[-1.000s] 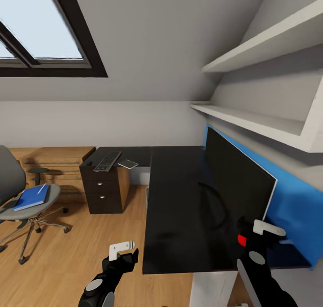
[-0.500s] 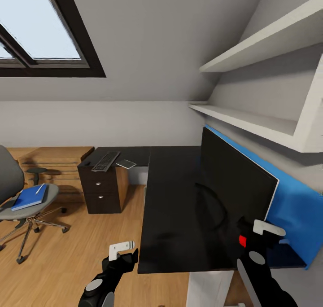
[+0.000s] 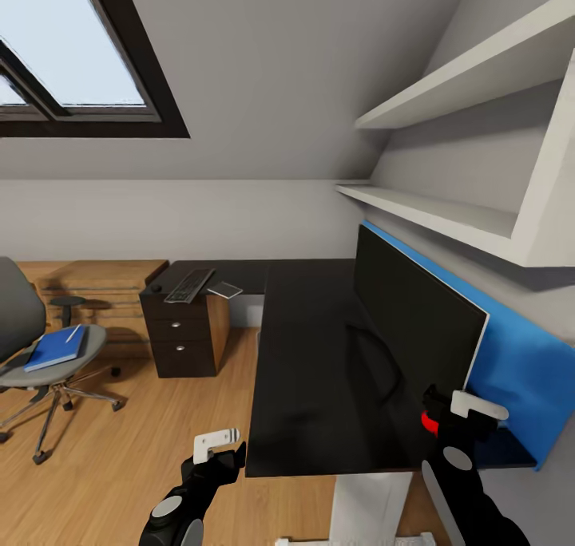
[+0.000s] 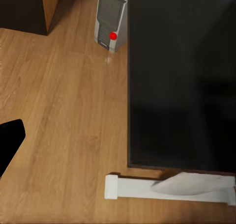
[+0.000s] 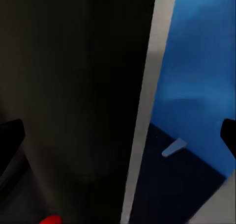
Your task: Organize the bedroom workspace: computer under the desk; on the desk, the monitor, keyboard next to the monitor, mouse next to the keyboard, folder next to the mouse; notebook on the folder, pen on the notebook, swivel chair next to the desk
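Bench [image 3: 311,354] is the L-shaped black top running from the far wall toward the robot, blue back panel [image 3: 519,370] on its right side, black drawer unit [image 3: 185,330] under the far left end. Two white shelves [image 3: 447,211] on the wall above the panel; skylight [image 3: 72,59] upper left. Monitor [image 3: 415,322] stands upright on the bench, screen black, back close to the blue panel, thin pale edge visible. Chair [image 3: 40,346] sits on the wood floor [image 3: 120,450] at far left, well apart from the bench, beside a wooden dresser [image 3: 96,290]. Blue folder [image 3: 54,348] lies flat on the chair seat with the pen [image 3: 73,334] on top of it; can't tell whether a notebook is in that stack. Computer [image 4: 110,20] stands on the floor under the bench edge, red dot on its front. Keyboard [image 3: 190,285] lies on the far left bench end above the drawers, a flat grey item [image 3: 226,290] just beside it. Left gripper [image 3: 217,449] hangs over the floor just off the near bench corner, jaws apart, nothing between them. Right gripper [image 3: 459,410] is at the monitor's near edge; right wrist view shows the fingertips wide apart with the monitor edge between them, not touching.
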Motion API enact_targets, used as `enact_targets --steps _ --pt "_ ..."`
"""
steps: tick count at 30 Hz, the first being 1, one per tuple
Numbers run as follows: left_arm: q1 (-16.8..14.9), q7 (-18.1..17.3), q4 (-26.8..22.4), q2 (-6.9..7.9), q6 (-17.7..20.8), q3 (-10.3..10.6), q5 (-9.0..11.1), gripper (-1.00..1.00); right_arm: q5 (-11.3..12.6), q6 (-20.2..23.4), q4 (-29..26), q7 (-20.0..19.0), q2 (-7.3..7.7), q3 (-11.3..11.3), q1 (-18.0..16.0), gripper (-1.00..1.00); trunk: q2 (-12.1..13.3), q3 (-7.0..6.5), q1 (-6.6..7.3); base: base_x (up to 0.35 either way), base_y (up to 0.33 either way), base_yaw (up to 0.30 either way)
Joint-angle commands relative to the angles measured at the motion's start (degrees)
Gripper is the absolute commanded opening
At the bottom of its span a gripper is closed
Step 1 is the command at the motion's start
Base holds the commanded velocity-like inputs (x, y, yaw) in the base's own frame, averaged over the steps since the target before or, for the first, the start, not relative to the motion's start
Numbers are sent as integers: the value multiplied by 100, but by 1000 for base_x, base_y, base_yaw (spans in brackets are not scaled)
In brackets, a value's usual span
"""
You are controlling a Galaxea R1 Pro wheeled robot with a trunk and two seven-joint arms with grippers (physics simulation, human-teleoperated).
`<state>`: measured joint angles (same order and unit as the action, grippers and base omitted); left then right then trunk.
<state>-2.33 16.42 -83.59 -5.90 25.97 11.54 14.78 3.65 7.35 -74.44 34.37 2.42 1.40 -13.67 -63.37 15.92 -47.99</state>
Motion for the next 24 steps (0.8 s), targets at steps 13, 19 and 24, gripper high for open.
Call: enact_targets --steps 13,19,24 --pt "-4 54 -8 1 22 10 61 100 37 29 10 28 -2 -20 -2 100 -6 8 2 -322 0 0" --pt "-4 54 -14 1 22 6 61 100 44 -114 25 8 -11 -31 -4 100 -6 8 2 -335 0 0" --pt "-4 41 17 5 42 -10 67 100 49 -719 1049 -8 -98 -468 -16 100 -6 8 2 -328 40 0"
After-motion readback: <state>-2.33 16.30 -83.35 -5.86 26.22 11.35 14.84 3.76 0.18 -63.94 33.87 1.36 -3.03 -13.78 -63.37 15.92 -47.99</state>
